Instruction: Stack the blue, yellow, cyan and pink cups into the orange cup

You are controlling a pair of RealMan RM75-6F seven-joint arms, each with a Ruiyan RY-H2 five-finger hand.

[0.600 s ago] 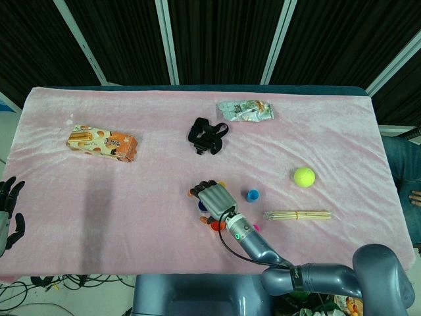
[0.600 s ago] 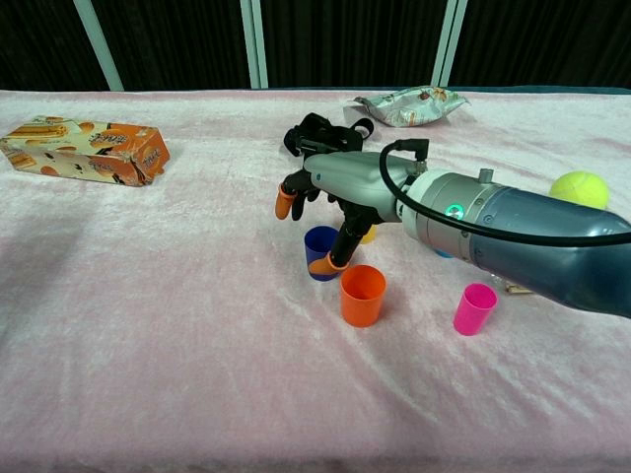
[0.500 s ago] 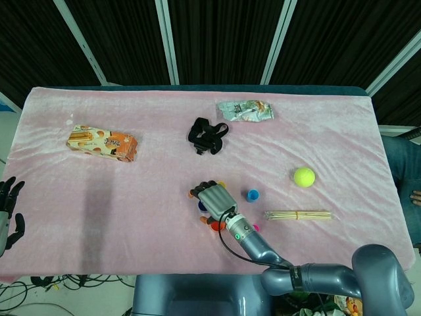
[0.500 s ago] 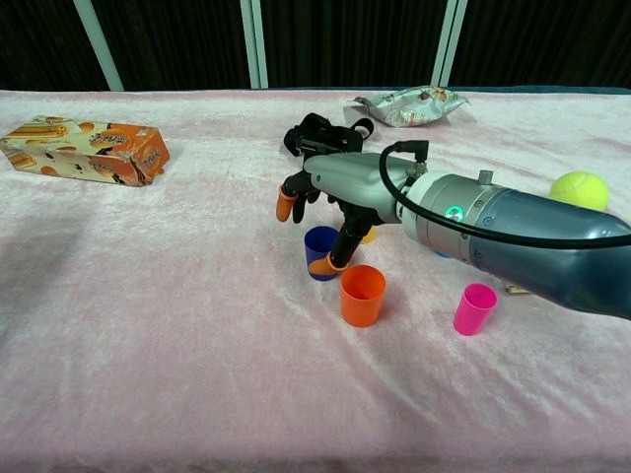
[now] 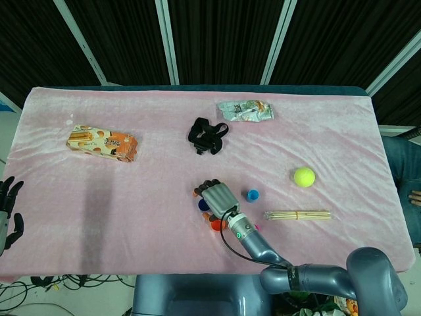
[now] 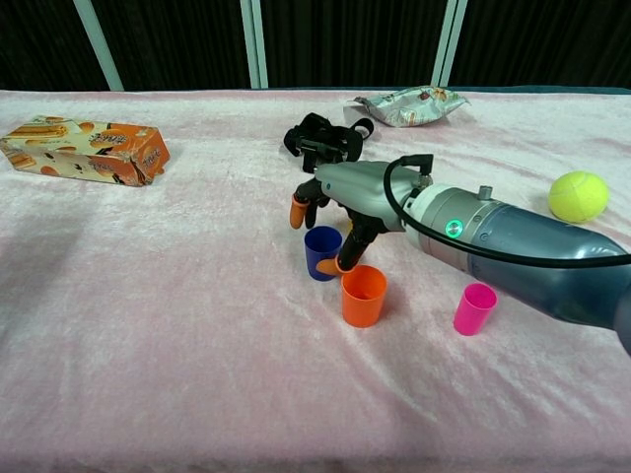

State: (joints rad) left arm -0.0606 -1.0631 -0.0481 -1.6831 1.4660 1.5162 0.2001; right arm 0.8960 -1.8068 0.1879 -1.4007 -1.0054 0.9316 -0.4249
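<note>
Snack box [image 5: 102,145], black strap [image 5: 208,135], foil packet [image 5: 245,110], tennis ball [image 5: 304,176], skewers [image 5: 298,214]

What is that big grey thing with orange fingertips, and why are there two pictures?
It is a robot arm with a robot hand on its end. Both pictures show the same moment: one camera looks down from the robot's head, the other looks forward from its chest.

The right robot hand hovers over the blue cup with its fingers spread, holding nothing. Right beside it stands the orange cup, and the pink cup is a bit further off. From above you can also spot the cyan cup.

The left robot hand waits at the table's edge, open.

Also on the pink cloth: a tennis ball, a snack box, a crinkly bag, a black strap and wooden sticks.
</note>
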